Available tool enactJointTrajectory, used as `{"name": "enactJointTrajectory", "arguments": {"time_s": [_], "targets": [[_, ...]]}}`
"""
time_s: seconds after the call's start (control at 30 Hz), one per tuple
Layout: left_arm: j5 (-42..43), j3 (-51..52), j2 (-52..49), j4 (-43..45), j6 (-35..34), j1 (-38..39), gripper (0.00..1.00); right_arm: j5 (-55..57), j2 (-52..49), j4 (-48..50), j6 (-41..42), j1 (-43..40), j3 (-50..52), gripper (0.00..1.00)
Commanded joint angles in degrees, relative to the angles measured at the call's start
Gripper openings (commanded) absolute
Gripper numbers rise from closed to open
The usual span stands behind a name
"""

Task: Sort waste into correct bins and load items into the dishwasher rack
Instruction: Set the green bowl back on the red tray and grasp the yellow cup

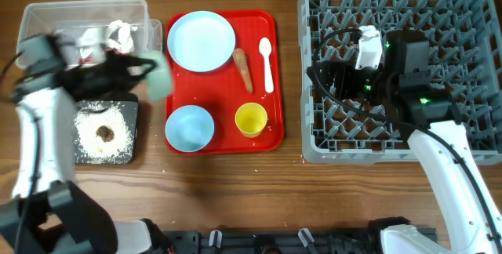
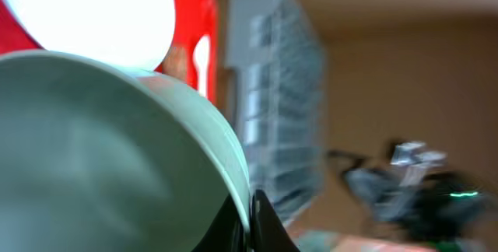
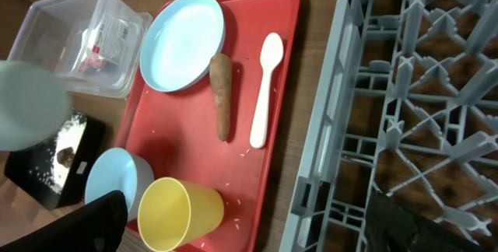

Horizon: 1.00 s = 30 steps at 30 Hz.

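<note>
Two claws are mine: my left claw is clamped on the rim of a mint bowl, which shows blurred between the clear tub and the red tray, at 9 o'clock of the blue plate. My right claw hangs spread wide and empty over the dishwasher rack, at 3 o'clock of the white spoon. The black tray with rice crumbs lies at 6 o'clock of the tub.

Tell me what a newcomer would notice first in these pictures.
The red tray in the middle stands out, holding a plate, a yellow cup and a blue bowl. The big grey rack fills the right side. At the left, the left gripper grips a blurred mint bowl by its rim.
</note>
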<state>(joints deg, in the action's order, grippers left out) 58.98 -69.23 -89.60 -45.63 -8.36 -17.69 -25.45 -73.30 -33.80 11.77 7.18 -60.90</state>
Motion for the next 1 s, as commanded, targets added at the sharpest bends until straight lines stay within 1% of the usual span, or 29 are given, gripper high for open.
{"name": "enactJointTrajectory", "arguments": {"time_s": [0.0, 0.03, 0.07, 0.1, 0.2, 0.27, 0.33, 0.4, 0.43, 0.47, 0.6, 0.63, 0.67, 0.7, 0.73, 0.77, 0.8, 0.9, 0.97], "targets": [[-31.2, -0.2, -0.5, 2.8, -2.9, 14.9, 0.04, 0.3, -0.4, 0.0, 0.4, 0.0, -0.5, 1.00], [-37.3, -0.2, -1.3, 3.6, -2.9, 19.0, 0.04, 0.3, -0.4, 0.1, 0.4, 0.0, -0.5, 1.00], [-41.0, -0.2, -1.8, 4.0, -3.0, 21.4, 0.04, 0.3, -0.4, 0.1, 0.4, 0.0, -0.5, 1.00], [-46.4, -0.2, -2.7, 4.6, -3.5, 24.9, 0.04, 0.3, -0.4, 0.1, 0.3, 0.0, -0.5, 1.00], [-57.6, -0.2, -5.9, 7.0, -4.2, 32.4, 0.04, 0.3, -0.4, 0.1, 0.4, 0.0, -0.5, 1.00], [-61.6, -0.2, -8.3, 9.3, -4.1, 36.1, 0.04, 0.3, -0.4, 0.1, 0.3, 0.0, -0.5, 1.00], [-62.7, -0.2, -10.0, 10.4, -4.1, 37.9, 0.04, 0.3, -0.4, 0.0, 0.3, 0.0, -0.5, 1.00], [-62.7, -0.2, -11.6, 10.8, -4.1, 39.2, 0.05, 0.3, -0.4, 0.0, 0.3, 0.0, -0.5, 1.00], [-62.7, -0.2, -12.2, 10.9, -4.1, 39.5, 0.08, 0.3, -0.4, 0.1, 0.3, 0.0, -0.5, 1.00], [-62.7, -0.2, -12.7, 11.0, -4.1, 39.6, 0.19, 0.3, -0.4, 0.1, 0.3, 0.0, -0.5, 1.00], [-62.6, -0.4, -12.5, 10.7, -4.2, 39.6, 0.41, 0.3, -0.4, 0.1, 0.2, 0.0, -0.5, 1.00], [-61.8, -1.4, -12.0, 9.7, -4.2, 39.6, 0.44, 0.3, -0.4, 0.1, 0.2, 0.0, -0.5, 1.00], [-60.2, -3.2, -11.1, 7.6, -5.2, 39.6, 0.48, 0.3, -0.4, 0.1, 0.3, 0.0, -0.5, 1.00], [-57.4, -6.1, -9.9, 4.6, -6.0, 39.6, 0.55, 0.3, -0.4, 0.1, 0.2, 0.0, -0.5, 1.00], [-54.6, -8.6, -9.0, 2.3, -6.0, 39.6, 0.61, 0.3, -0.4, 0.1, 0.2, 0.0, -0.5, 1.00], [-52.8, -9.9, -8.4, 1.1, -5.6, 39.6, 0.64, 0.3, -0.4, 0.1, 0.2, 0.0, -0.5, 1.00], [-49.7, -11.3, -7.6, -0.1, -4.6, 39.6, 0.70, 0.4, -0.4, 0.1, 0.2, 0.0, -0.5, 1.00], [-42.2, -11.5, -6.9, -2.0, 0.6, 39.7, 0.73, 0.4, -0.4, 0.1, 0.2, 0.0, -0.5, 1.00], [-42.1, -11.0, -7.9, -4.6, 3.6, 40.5, 0.72, 0.3, -0.4, 0.1, 0.3, 0.0, -0.5, 1.00]]}}
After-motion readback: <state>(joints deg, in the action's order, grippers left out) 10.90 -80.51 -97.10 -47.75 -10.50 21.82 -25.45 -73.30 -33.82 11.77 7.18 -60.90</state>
